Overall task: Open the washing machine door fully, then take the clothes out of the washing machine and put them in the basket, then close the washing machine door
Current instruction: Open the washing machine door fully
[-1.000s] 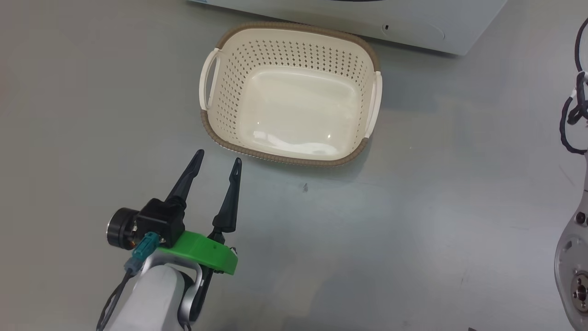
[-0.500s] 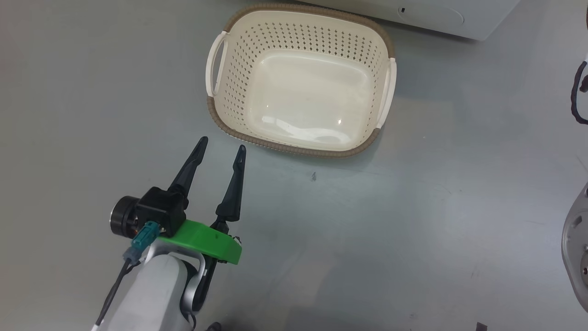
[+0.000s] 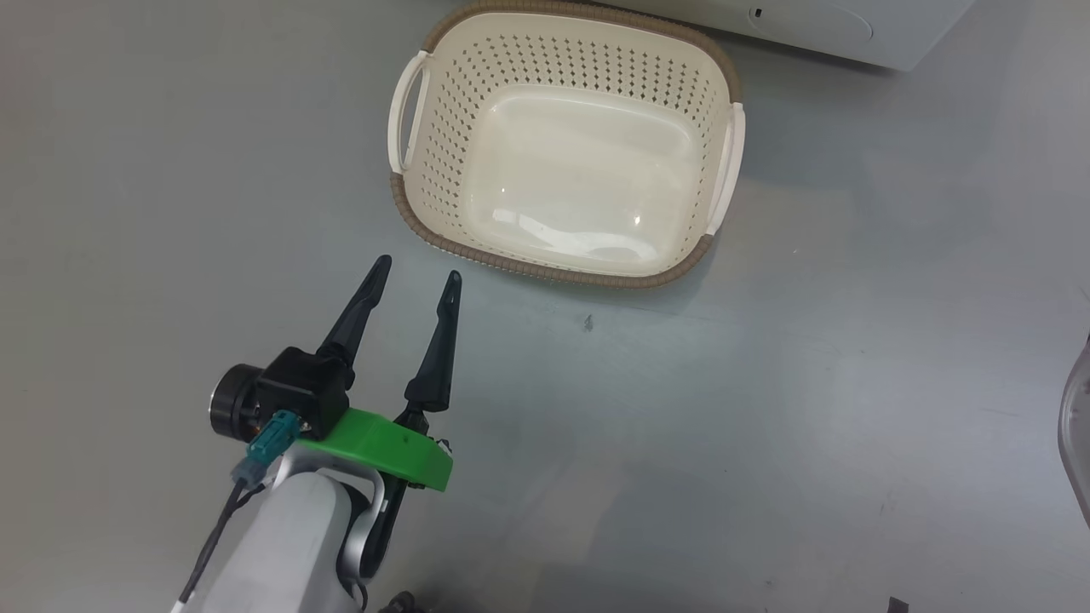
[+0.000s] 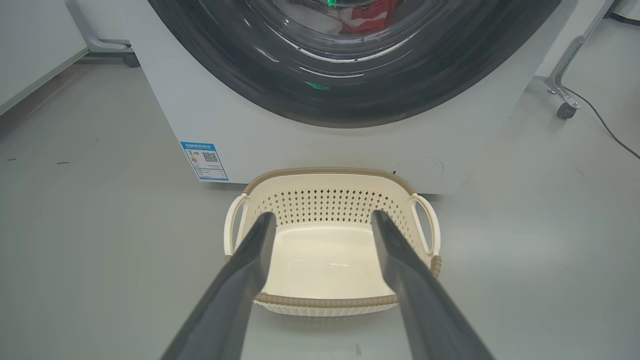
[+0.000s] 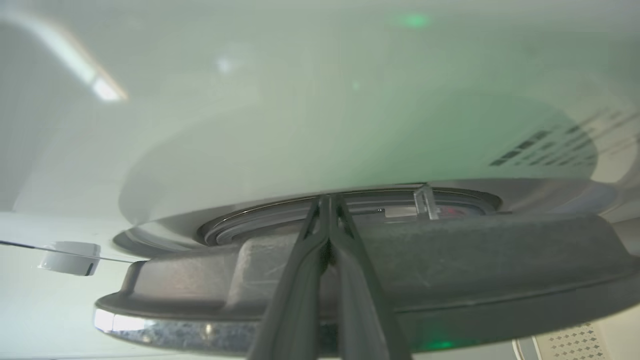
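The cream basket (image 3: 545,268) with a brown rim stands empty on the grey floor, just in front of the white washing machine (image 3: 817,25). My left gripper (image 3: 419,268) hovers open near the basket's front left corner, holding nothing. In the left wrist view its fingers (image 4: 250,270) frame the basket (image 4: 325,171) below the glossy black washing machine door (image 4: 350,100). Red and white clothes (image 4: 372,12) show through the glass. My right gripper (image 5: 327,199) is shut, its tips tucked at the door's grey inner edge (image 5: 475,260), which stands slightly off the white front.
A blue sticker (image 4: 206,161) marks the machine's lower left front. Wheeled metal legs (image 4: 565,100) and a black cable (image 4: 600,125) lie on the floor to the right, another caster (image 4: 131,60) to the left. A pale part of my right arm (image 3: 1077,426) shows at the head view's edge.
The head camera has shifted, so the basket now sits higher and further right in the picture. The right arm has slid towards the right edge. Both grippers' states are unchanged.
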